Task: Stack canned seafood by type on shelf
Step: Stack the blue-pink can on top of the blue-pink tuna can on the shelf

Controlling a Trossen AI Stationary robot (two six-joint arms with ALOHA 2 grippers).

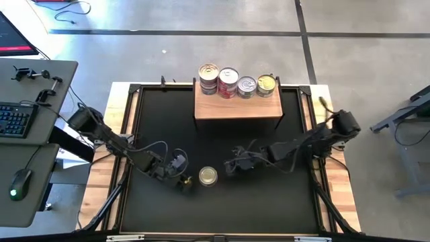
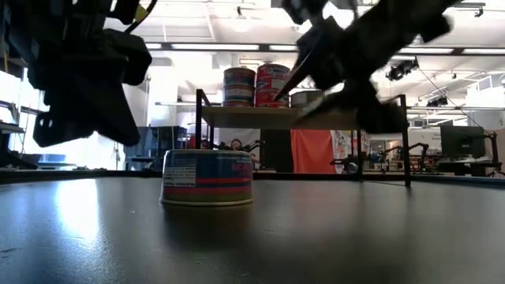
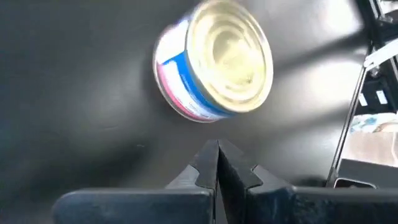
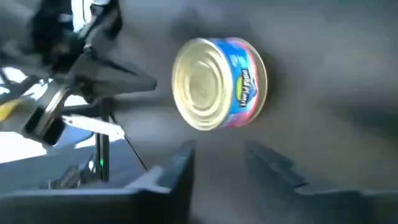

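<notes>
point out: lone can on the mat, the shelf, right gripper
lone can [image 1: 208, 176], high view, middle of its gold lid
shelf [image 1: 236, 107], high view, bare wooden top in front of the cans
right gripper [image 4: 221, 163], right wrist view, gap between its parted jaws

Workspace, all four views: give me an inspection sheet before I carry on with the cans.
Surface: black mat table, wooden rails at the sides.
Job's things: one can stands alone on the mat between the arms; shelf at the far edge carries four stacks of cans in a row.
Clutter: nothing seen on the mat.
Grippers: left gripper shut and empty, just beside the lone can; right gripper open with a gap between its fingers, facing the same can from the other side, not touching it.
Cables: some run along both arms.
Surroundings: desk with keyboard and mouse left of the table; concrete floor.
</notes>
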